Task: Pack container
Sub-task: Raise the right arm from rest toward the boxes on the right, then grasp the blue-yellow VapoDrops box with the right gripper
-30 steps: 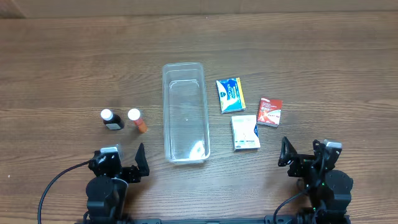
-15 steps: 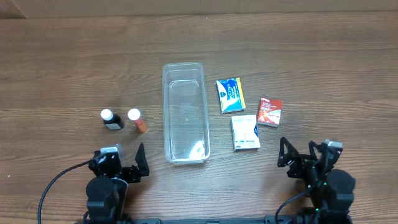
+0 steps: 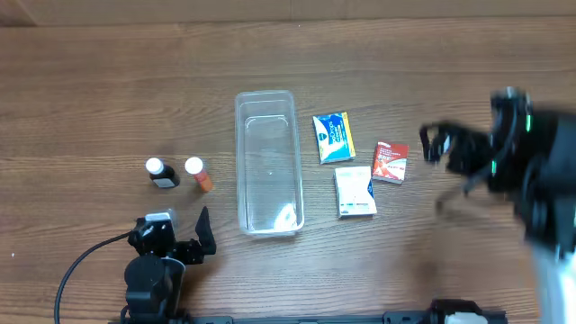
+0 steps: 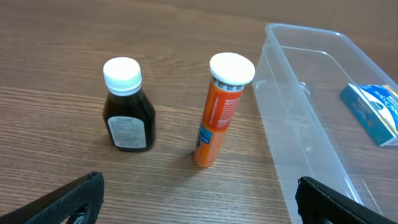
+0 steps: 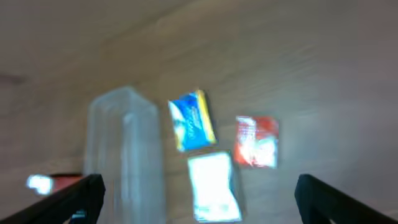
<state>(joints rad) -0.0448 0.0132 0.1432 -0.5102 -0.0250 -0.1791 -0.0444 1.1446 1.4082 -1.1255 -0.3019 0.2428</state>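
Note:
The clear container (image 3: 241, 166) lies empty at the table's middle; it also shows in the left wrist view (image 4: 292, 143) and, blurred, in the right wrist view (image 5: 124, 149). Right of it lie a blue packet (image 3: 333, 137), a red packet (image 3: 391, 161) and a white packet (image 3: 355, 191). Left of it stand a dark bottle (image 3: 162, 173) and an orange tube (image 3: 198, 173). My left gripper (image 3: 175, 234) is open and empty at the front, below the bottles. My right gripper (image 3: 436, 144) is open and empty, raised to the right of the red packet.
The wooden table's far edge (image 3: 288, 20) runs along the top of the overhead view. The raised right arm (image 3: 540, 171) covers the right side of the table.
My right arm has lifted from its rest spot at the front right and swung away toward the far right, now blurred by motion. The left arm and all the objects have not moved.

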